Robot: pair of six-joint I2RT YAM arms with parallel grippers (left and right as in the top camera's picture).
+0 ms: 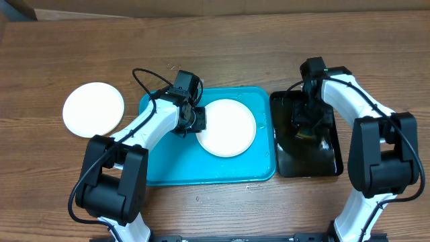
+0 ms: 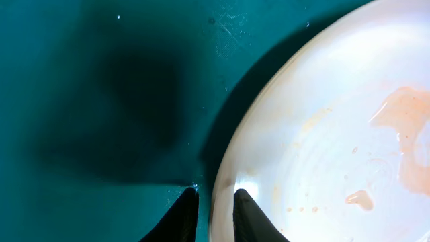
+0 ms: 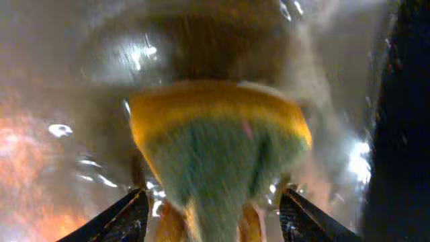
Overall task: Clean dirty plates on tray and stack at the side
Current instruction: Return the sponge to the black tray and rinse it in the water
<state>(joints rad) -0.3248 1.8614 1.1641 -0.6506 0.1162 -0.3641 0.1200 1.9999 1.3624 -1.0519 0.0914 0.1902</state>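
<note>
**Round white flat plate point(image 1: 232, 131) on the large turquoise rectangular plastic tray point(image 1: 201, 171), left gripper point(image 1: 196, 119) at its rim**

The tray lies on the brown wood-grain table point(image 1: 222, 47) just ahead of the two arm bases, with a low rim and rounded corners. The plate rests flat in the tray's far right part, close to the right rim.

In the left wrist view the plate point(image 2: 322, 134) carries orange-red sauce smears point(image 2: 403, 121) and a few small spots. The tray floor point(image 2: 101, 81) beside it is in shadow. The left gripper point(image 2: 215, 191) stands at the plate's left edge, its black fingertips point(image 2: 185, 215) only a little apart. One is over the tray floor, the other is over the plate, and the rim lies between them. They do not pinch the rim yet.

Just to the right of the turquoise tray lies a smaller, narrower black rectangular tray point(image 1: 329, 158), glossy and wet-looking. The right gripper point(image 1: 306, 121) hangs over its far half. Its wrist view shows the right gripper point(image 3: 213, 195) with jaws spread wide. A blurred yellow sponge with a green scouring face point(image 3: 215, 134) sits between them with a gap at each fingertip, so it is not clamped.

Farther out to the left, well apart from both trays, a second round white plate point(image 1: 94, 109) lies flat on the table, its face plain white from above.
</note>
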